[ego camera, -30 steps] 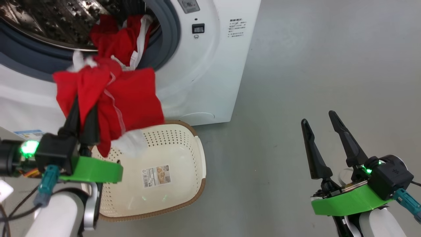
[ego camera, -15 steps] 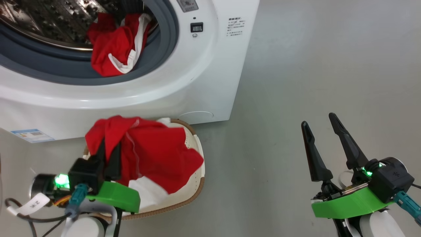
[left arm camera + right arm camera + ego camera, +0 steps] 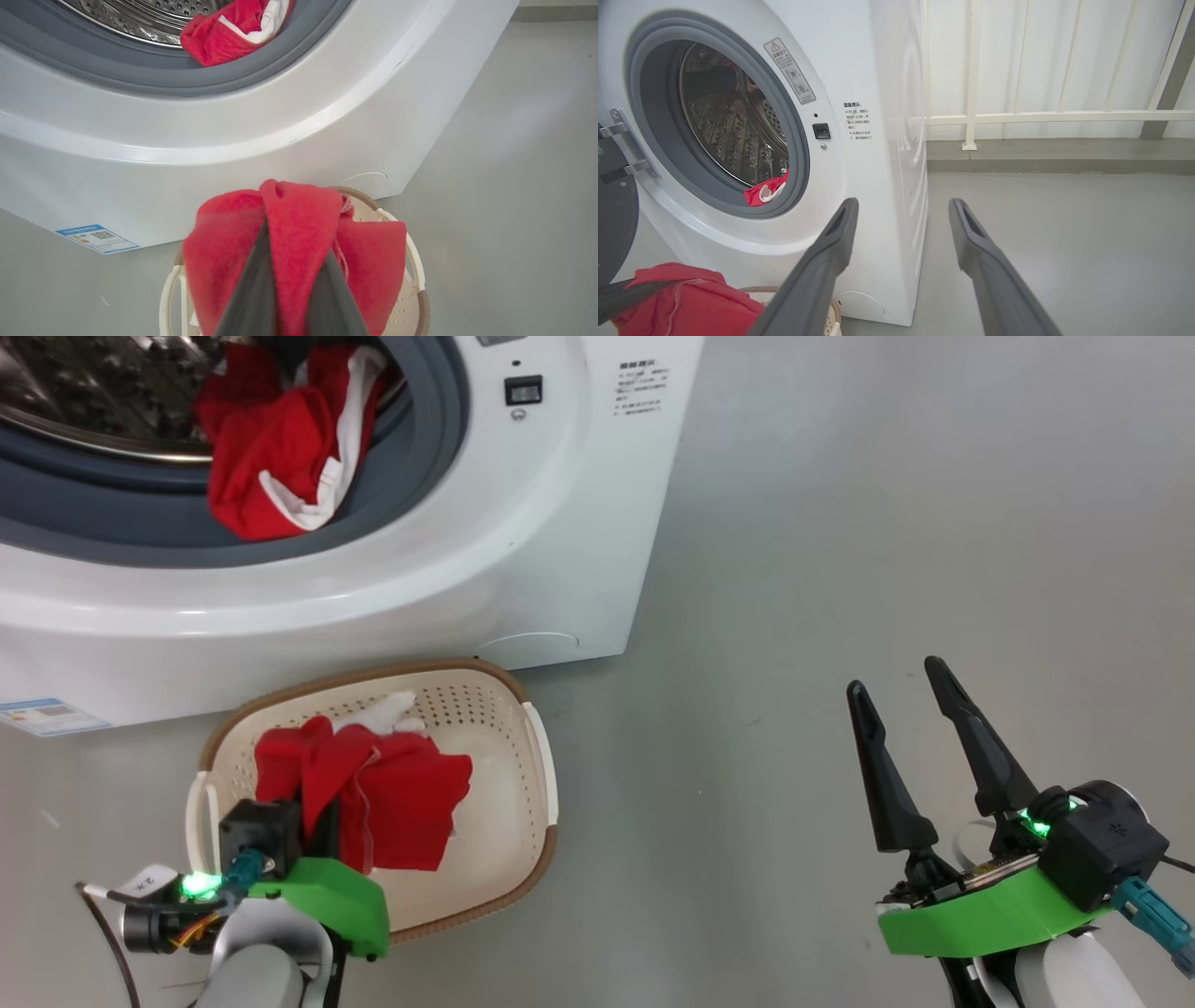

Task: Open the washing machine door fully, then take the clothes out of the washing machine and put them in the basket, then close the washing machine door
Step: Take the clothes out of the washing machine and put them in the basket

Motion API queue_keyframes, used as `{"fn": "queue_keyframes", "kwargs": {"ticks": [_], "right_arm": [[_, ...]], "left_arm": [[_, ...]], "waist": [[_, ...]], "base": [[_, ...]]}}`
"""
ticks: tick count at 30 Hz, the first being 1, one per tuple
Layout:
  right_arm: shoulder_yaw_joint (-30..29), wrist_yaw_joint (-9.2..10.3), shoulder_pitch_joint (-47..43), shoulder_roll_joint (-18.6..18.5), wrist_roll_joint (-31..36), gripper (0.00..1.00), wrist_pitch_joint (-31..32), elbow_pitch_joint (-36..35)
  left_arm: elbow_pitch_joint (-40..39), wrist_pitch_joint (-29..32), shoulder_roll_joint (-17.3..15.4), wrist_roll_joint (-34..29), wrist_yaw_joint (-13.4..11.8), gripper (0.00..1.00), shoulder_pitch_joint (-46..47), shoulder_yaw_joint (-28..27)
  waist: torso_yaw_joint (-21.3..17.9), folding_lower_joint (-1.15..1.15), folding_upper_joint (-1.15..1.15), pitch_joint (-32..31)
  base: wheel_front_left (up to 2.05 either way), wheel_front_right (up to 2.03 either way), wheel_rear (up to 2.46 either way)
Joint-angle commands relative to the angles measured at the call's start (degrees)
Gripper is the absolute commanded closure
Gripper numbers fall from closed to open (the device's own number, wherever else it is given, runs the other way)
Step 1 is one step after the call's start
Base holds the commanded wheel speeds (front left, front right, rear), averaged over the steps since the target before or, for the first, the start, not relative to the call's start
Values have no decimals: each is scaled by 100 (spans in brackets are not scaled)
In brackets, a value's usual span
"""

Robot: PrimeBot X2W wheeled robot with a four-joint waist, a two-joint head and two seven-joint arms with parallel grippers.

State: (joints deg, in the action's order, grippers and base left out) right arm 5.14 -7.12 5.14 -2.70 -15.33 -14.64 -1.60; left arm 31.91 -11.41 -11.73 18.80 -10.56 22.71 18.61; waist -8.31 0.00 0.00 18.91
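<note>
Directly before the washing machine (image 3: 523, 523), on the floor (image 3: 840, 523) against its lower front panel, stands the basket (image 3: 540, 761). One red garment (image 3: 411, 803) lies inside the basket, and the left pincer (image 3: 296, 247) is clamped tight on a fold of it, fingers buried in the cloth. A second red garment (image 3: 266, 457), white-trimmed, lies in the machine, draped from the steel drum (image 3: 733, 126) over the grey gasket (image 3: 420, 448) at the bottom of the opening. The door (image 3: 614, 224) stands open, swung aside on its metal hinge (image 3: 626, 140). The right pincer (image 3: 894, 679) hovers over bare floor well to the right of the machine in the head view, jaws spread wide, holding nothing. Writing noted: a blue label (image 3: 96, 238) with a QR code at the machine's lower front corner, text too small to read; printed Chinese lines (image 3: 853, 119) beside the door latch (image 3: 821, 130), not legible; a grey warning sticker (image 3: 790, 70) bearing a triangle symbol on the opening's rim, wording unreadable.
</note>
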Motion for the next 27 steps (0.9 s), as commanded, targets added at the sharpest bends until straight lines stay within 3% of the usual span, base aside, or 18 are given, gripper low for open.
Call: {"fn": "queue_keyframes", "kwargs": {"ticks": [1,13,27], "right_arm": [[167,-36,97,-18,-75,0,-36,-121],[202,-36,237,-18,-142,0,-36,-146],[276,-36,500,-18,-280,0,-36,-175]], "left_arm": [[-24,-97,-99,25,19,100,179,-197],[1819,-320,94,215,417,100,1081,-282],[3440,-352,67,364,791,100,2127,-360]], "waist": [[-54,0,0,47],[-256,0,0,522],[-571,0,0,1165]], "base": [[0,0,0],[0,0,0],[0,0,0]]}}
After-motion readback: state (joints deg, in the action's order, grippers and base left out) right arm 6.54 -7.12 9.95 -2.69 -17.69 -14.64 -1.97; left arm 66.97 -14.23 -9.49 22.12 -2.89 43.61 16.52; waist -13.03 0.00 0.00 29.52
